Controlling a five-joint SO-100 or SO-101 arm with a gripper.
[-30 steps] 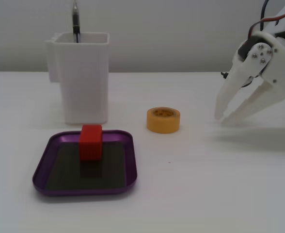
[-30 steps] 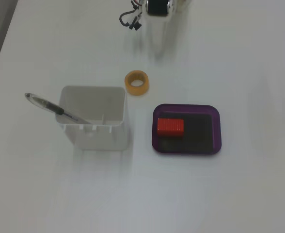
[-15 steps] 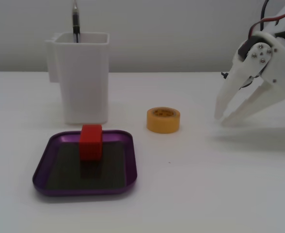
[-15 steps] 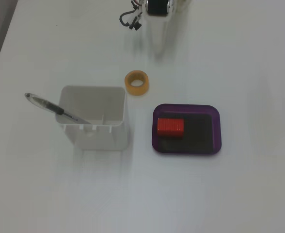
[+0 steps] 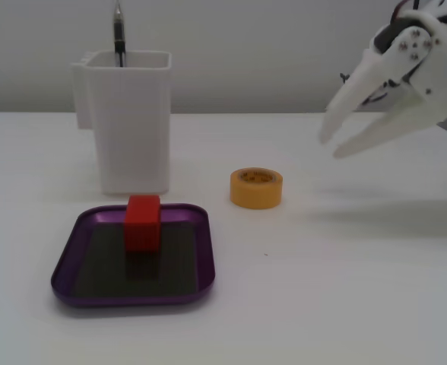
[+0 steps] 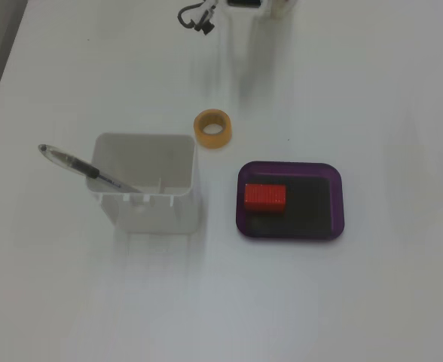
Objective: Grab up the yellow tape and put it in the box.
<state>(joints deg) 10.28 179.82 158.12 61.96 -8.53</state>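
White two-finger gripper (image 5: 328,146): seen in a fixed view at upper right, raised above the table (image 5: 360,289), fingers angled down and to the left, only slightly apart, nothing between them. Its tips hang above and to the right of the yellow tape (image 5: 256,188), well clear of it.

Same view, remaining items:
- Yellow tape: small yellow-orange roll lying flat on the table, hollow centre facing up, to the right of the pen holder (image 5: 128,122) and above right of the box (image 5: 204,258). Touching neither.
- Box: shallow purple tray with rounded corners, raised rim and dark floor, lower left of centre, in front of the pen holder.
- Red block (image 5: 142,222): standing on the box floor, toward its far side.
- Pen holder: tall white rectangular container behind the box, with one dark pen (image 5: 118,34) sticking out of the top.

Other fixed view, looking down:
- Gripper: partly in view at the top edge; fingers only faintly visible here.
- Yellow tape (image 6: 212,128): flat on the table (image 6: 372,90), open centre up, above the gap between pen holder (image 6: 142,188) and box (image 6: 338,204), apart from both.
- Box: right of centre, red block (image 6: 265,197) lying in its left part.
- Pen holder: left of the box, open top, pen (image 6: 86,170) leaning out over its left rim.
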